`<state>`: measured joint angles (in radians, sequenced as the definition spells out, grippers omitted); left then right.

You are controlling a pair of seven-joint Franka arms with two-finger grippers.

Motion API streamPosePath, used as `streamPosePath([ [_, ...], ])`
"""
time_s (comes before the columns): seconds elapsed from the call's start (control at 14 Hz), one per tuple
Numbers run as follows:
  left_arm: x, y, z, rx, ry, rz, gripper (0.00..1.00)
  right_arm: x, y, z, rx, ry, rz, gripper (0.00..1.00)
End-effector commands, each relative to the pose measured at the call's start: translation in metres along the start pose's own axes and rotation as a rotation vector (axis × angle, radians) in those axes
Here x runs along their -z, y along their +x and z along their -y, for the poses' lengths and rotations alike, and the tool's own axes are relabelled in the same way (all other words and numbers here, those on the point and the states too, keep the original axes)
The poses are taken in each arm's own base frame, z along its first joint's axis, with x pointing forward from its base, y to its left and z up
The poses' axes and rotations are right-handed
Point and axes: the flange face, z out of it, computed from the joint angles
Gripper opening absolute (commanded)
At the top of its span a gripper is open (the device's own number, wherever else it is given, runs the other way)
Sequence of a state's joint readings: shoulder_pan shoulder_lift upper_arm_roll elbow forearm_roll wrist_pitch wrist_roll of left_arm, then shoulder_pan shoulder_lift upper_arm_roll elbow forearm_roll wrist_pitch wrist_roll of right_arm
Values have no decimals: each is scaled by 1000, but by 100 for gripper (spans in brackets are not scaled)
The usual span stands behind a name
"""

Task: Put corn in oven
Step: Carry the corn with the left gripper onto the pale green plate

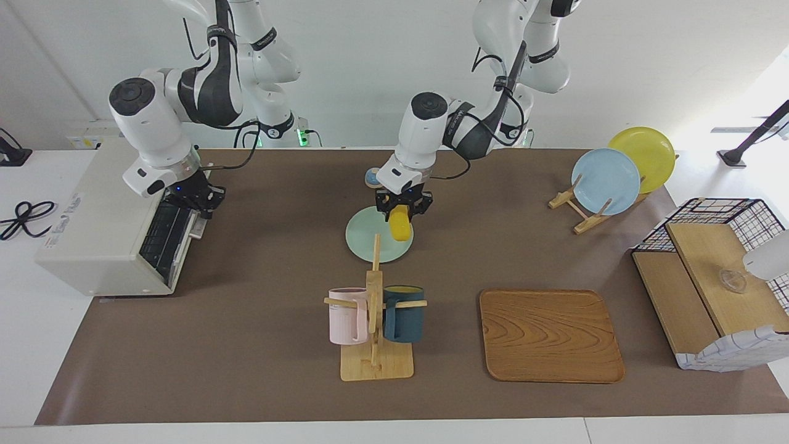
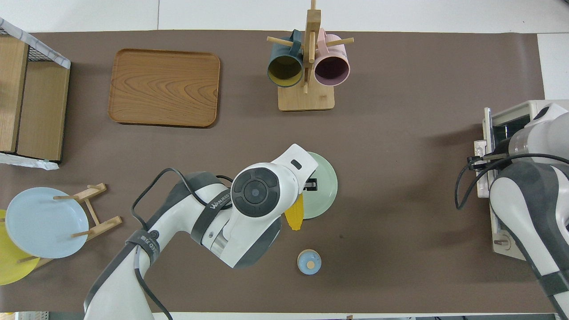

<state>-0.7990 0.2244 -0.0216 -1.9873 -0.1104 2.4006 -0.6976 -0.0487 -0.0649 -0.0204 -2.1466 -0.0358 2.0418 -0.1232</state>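
The yellow corn [image 1: 400, 227] is held roughly level in the air over the edge of a green plate [image 1: 363, 237], with my left gripper [image 1: 402, 209] shut on it. From overhead the left arm covers most of the corn [image 2: 295, 215]. The cream oven [image 1: 92, 228] stands at the right arm's end of the table. Its door is pulled partly open, and wire bars show in the opening. My right gripper [image 1: 200, 198] is shut on the door's bar handle. Overhead, the right arm hides much of the oven [image 2: 511, 118].
A small blue bell [image 1: 370, 179] sits nearer the robots than the plate. Farther out stand a mug rack [image 1: 376, 320] with two mugs and a wooden tray [image 1: 551, 336]. A stand with blue and yellow plates [image 1: 607, 179] and a wire basket [image 1: 709, 277] occupy the left arm's end.
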Motion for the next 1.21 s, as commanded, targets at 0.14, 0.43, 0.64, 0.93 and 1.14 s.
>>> streamPosePath([
  [0.14, -42, -6, -7, 22, -28, -35, 0, -25, 6, -3, -13, 0, -17, 3],
  [0.43, -61, -13, -12, 14, -33, -39, 0, -37, 15, 17, 13, 1, -26, 3],
  [0.64, -61, -14, -15, 16, -41, -48, 0, -60, 21, 27, 3, 10, -38, 2],
  [0.93, -61, -14, -15, 11, -38, -46, 77, -78, 11, 64, -3, 11, -74, 1],
  [1.14, -59, -10, -11, 16, -33, -44, 100, -87, 11, 68, -6, 12, -73, 1],
])
